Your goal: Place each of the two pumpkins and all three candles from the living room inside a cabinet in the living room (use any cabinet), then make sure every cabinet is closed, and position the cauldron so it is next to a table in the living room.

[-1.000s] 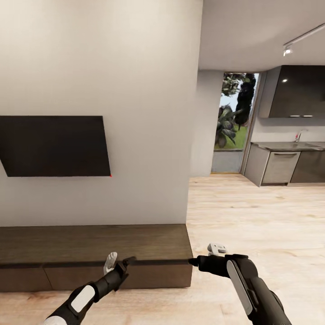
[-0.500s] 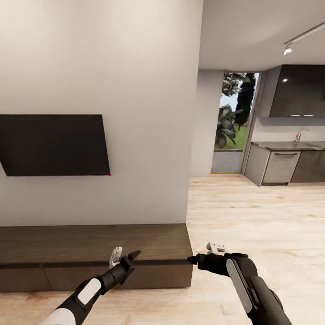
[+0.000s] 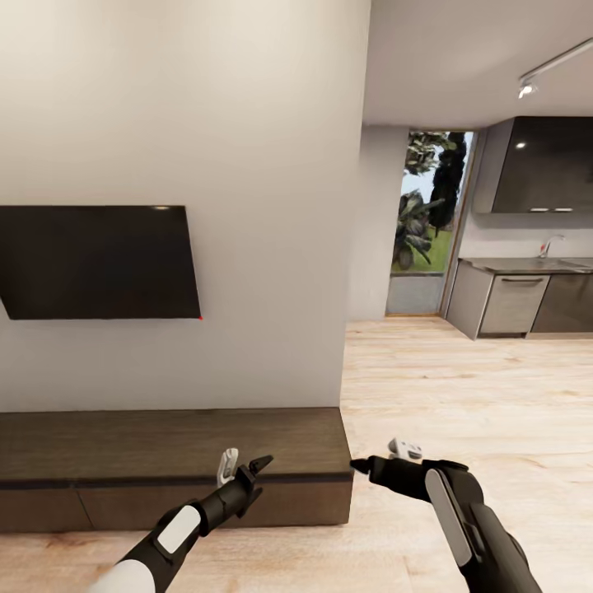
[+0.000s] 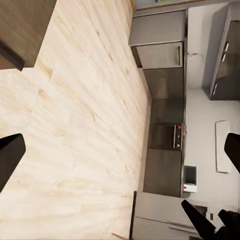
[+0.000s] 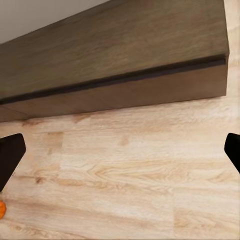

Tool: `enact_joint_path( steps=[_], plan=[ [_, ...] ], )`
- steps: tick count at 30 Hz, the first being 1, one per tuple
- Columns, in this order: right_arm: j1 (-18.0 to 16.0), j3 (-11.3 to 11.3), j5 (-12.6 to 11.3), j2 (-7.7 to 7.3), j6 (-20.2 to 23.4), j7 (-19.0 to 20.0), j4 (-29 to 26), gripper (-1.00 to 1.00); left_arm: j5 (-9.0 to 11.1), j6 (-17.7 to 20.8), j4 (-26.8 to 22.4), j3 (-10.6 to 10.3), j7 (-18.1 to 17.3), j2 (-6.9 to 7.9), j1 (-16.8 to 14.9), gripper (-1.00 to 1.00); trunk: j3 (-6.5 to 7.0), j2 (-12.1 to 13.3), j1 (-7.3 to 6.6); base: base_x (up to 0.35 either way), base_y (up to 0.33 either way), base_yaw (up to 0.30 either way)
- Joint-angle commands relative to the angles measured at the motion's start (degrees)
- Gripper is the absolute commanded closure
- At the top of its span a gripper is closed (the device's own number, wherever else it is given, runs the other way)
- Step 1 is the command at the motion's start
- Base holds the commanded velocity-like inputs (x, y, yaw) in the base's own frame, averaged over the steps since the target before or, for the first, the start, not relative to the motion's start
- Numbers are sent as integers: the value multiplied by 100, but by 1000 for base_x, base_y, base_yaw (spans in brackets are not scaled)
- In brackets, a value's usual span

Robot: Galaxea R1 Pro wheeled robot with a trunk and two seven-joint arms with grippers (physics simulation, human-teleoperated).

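Observation:
The long, low dark brown cabinet stands against the wall under the TV, its fronts flush and shut. My left gripper hovers open in front of the cabinet's right part. My right gripper is open just beyond the cabinet's right end, over the floor. In the right wrist view the gripper faces the cabinet front and the planks below it, and a sliver of an orange pumpkin shows at the frame's edge. In the left wrist view the open gripper looks over bare floor, with a cabinet corner nearby. Candles, cauldron and table are out of view.
A black TV hangs on the white wall above the cabinet. Light wood floor runs to the right toward a kitchen with grey counters and a glass door. The wall's corner ends at the cabinet's right end.
My left arm has reached further right and slightly up along the cabinet front. The right gripper shifted a little to the right. The view tilted slightly.

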Motion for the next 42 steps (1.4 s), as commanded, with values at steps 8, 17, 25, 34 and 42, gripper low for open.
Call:
enact_joint_path(
  steps=[8,17,25,34,42],
  plan=[
    [-2,-54,33,10,22,95,33,-100,34,59,-235,4,-56,-25,-6,-100,-155,-332,178,0,0,0],
    [9,-51,26,38,-9,270,319,-100,26,60,-257,-1,-22,-67,-6,-100,-316,-693,376,0,0,0],
    [12,-62,-260,39,-49,899,888,-100,32,59,-261,-2,-57,-81,-4,-100,-460,-1013,552,0,0,0],
    [12,-81,-307,29,-34,941,1271,-100,33,65,-269,-2,-87,-83,-6,-100,-622,-1374,749,0,0,0],
    [12,-70,-888,31,-48,956,1330,-100,34,68,-270,2,-243,-88,-6,-100,-765,-1695,925,0,0,0]
  ],
)
